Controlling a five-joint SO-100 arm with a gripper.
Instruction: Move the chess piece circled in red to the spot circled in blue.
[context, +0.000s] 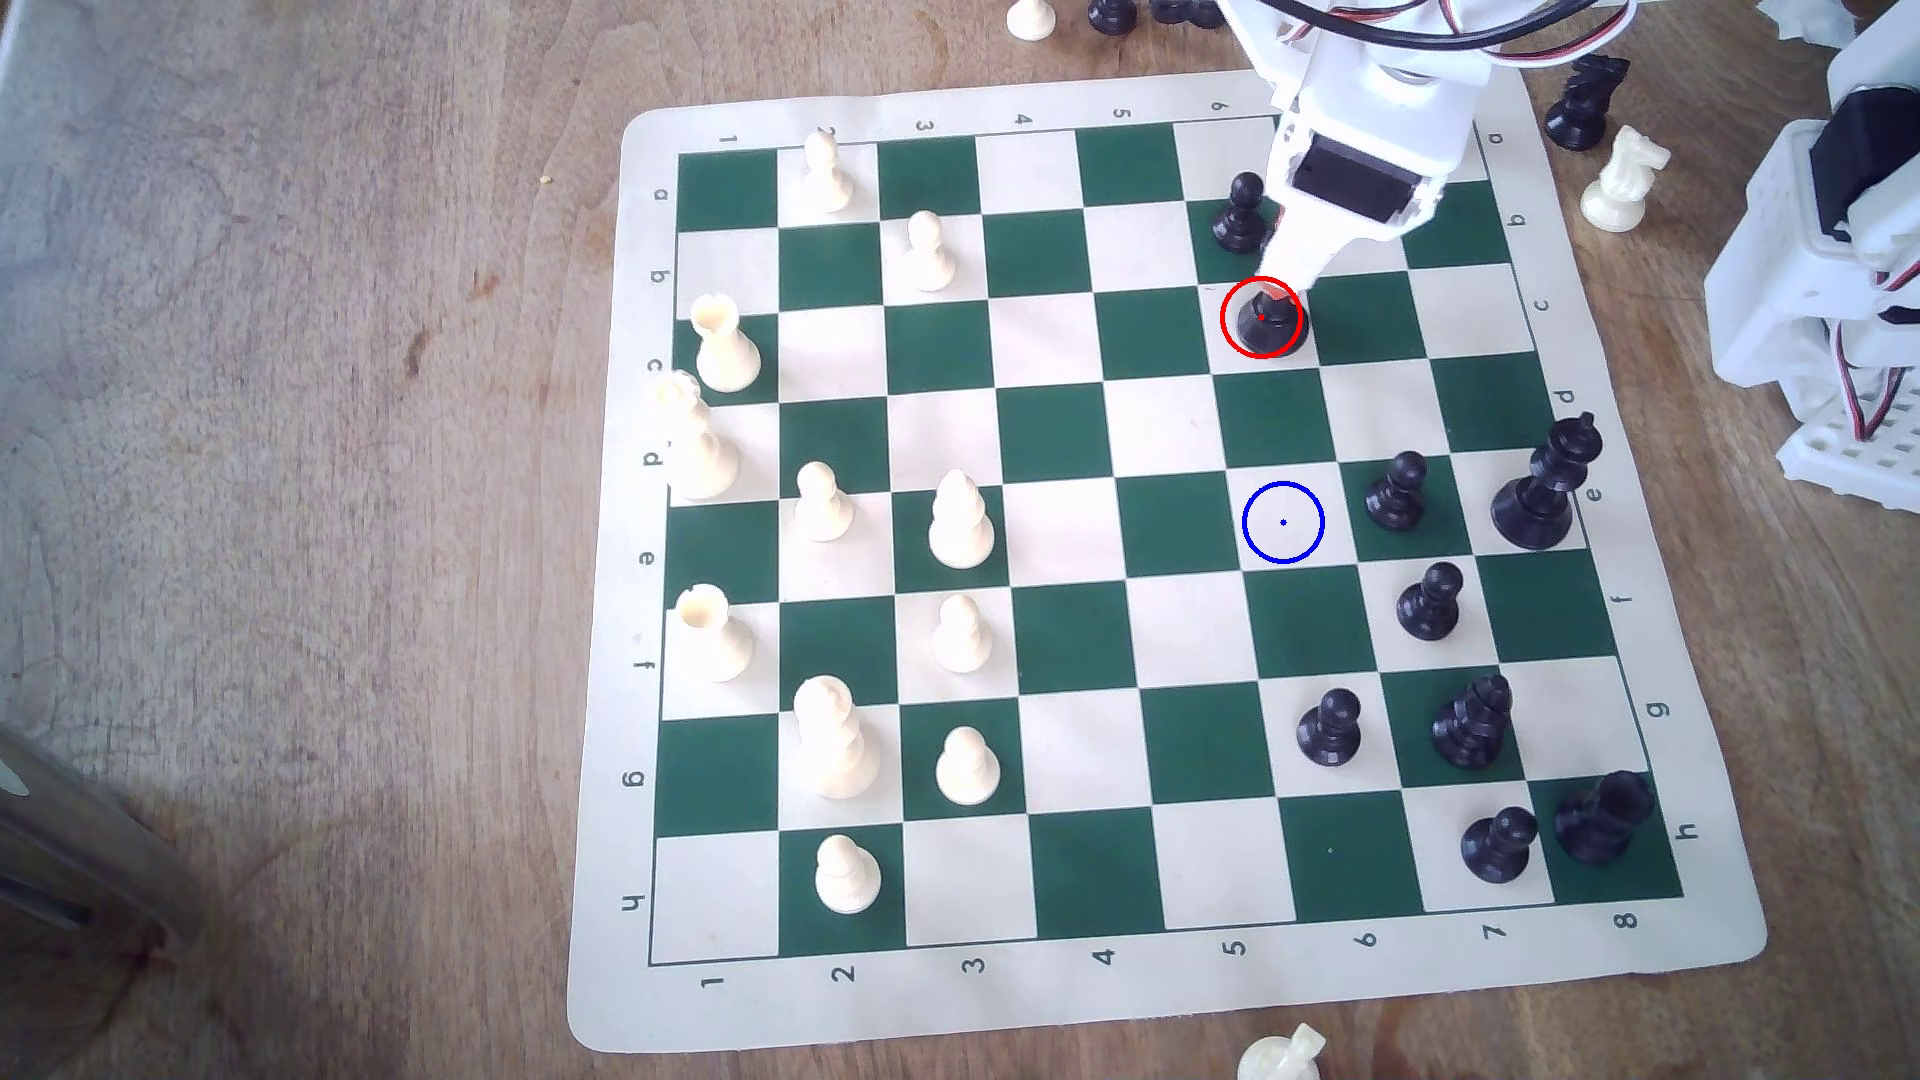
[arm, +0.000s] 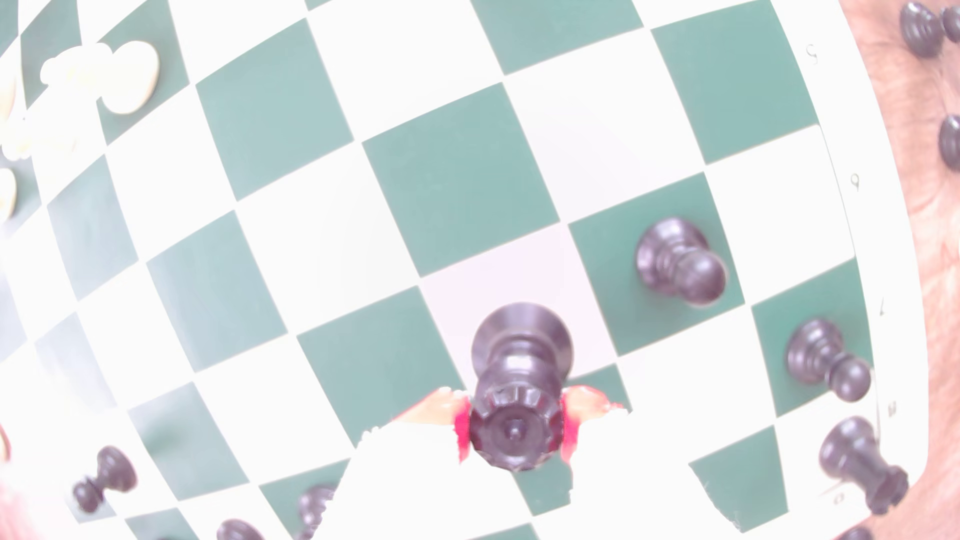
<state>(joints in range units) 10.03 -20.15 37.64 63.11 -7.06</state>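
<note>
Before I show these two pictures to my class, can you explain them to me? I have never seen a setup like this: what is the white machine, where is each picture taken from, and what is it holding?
The white machine is a small robot arm. One picture comes from a camera looking down on a green-and-cream chess board on a wooden table; the other comes from a camera on the arm's wrist. White pieces stand toward the exterior view's left, black toward its right, and a few spares lie off the board. The arm's fingers press both sides of the crown of a tall black piece, which is ringed in red. It goes to the cream square ringed in blue, which is free.
</note>
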